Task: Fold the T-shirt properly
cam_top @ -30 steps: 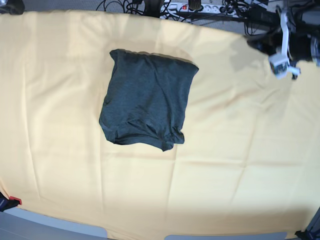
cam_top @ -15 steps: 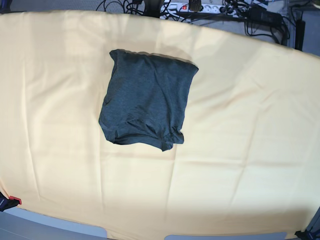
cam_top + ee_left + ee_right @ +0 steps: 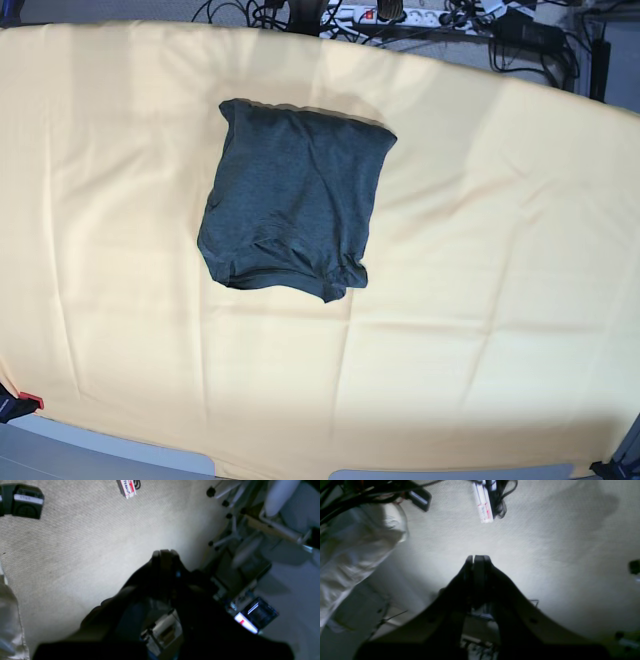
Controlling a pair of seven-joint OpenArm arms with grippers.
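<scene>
The dark charcoal-green T-shirt (image 3: 292, 205) lies folded into a compact, roughly square bundle on the pale yellow cloth (image 3: 500, 250), a little left of centre and toward the back. Its near edge is wrinkled. Only the tip of one gripper shows in the base view, at the top edge. My left gripper (image 3: 165, 553) is shut and empty, pointing at carpet floor away from the table. My right gripper (image 3: 477, 558) is shut and empty, also over the carpet. The shirt is not in either wrist view.
Cables and a power strip (image 3: 390, 14) lie behind the table's far edge. A power strip (image 3: 483, 502) and cables show on the carpet in the right wrist view. Chair legs and equipment (image 3: 232, 530) show in the left wrist view.
The left arm, seen at the upper right of the base view a second ago, has moved clear of the table. The shirt has not moved.
</scene>
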